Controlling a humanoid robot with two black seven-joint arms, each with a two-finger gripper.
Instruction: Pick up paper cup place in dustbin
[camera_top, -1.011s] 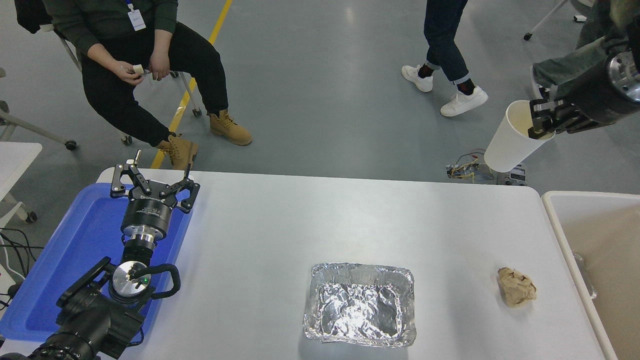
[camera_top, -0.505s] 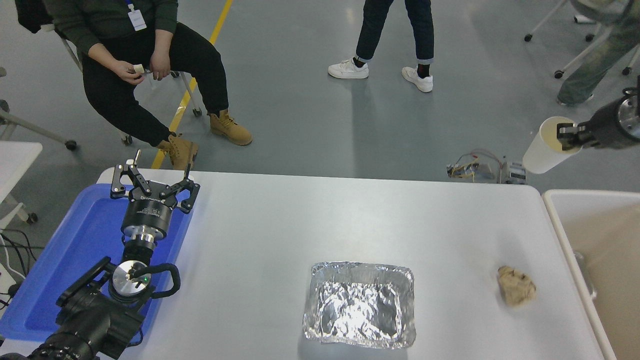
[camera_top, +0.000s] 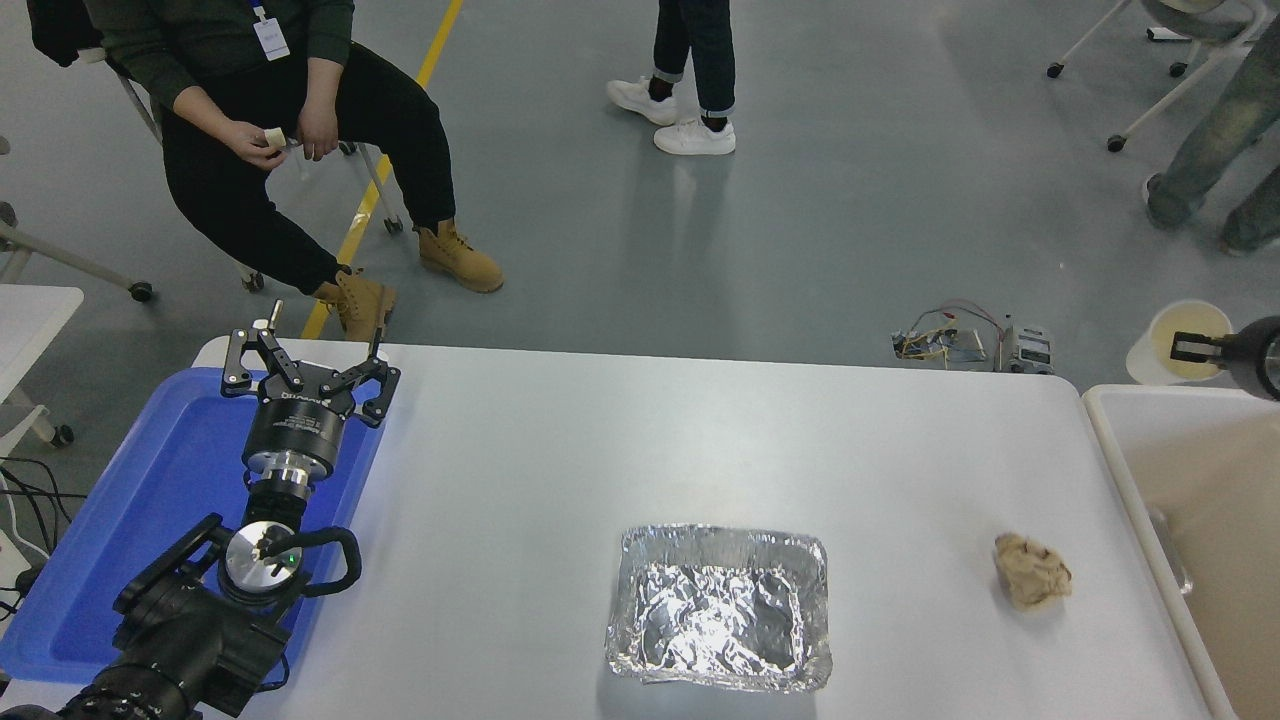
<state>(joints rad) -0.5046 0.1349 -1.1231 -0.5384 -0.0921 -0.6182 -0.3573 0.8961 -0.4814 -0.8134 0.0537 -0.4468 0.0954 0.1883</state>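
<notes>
The white paper cup (camera_top: 1172, 345) hangs at the far right, tilted with its cream inside facing me, just above the far rim of the dustbin (camera_top: 1110, 440). My right gripper (camera_top: 1192, 348) comes in from the right edge and is shut on the cup's rim, one finger inside the cup. Most of the right arm is cut off by the picture's edge. The dustbin's beige inside shows at the lower right beside the table. My left gripper (camera_top: 308, 362) is parked open over the blue tray (camera_top: 150, 480) at the lower left.
A crinkled foil tray (camera_top: 720, 610) sits near the table's front centre. A crumpled brown paper ball (camera_top: 1032, 572) lies to its right, near the dustbin. One person sits on a chair beyond the table's far left; others stand on the floor farther back.
My right gripper has carried the cup down and to the right, from high above the floor to just over the dustbin's far rim. The person walking behind has moved left.
</notes>
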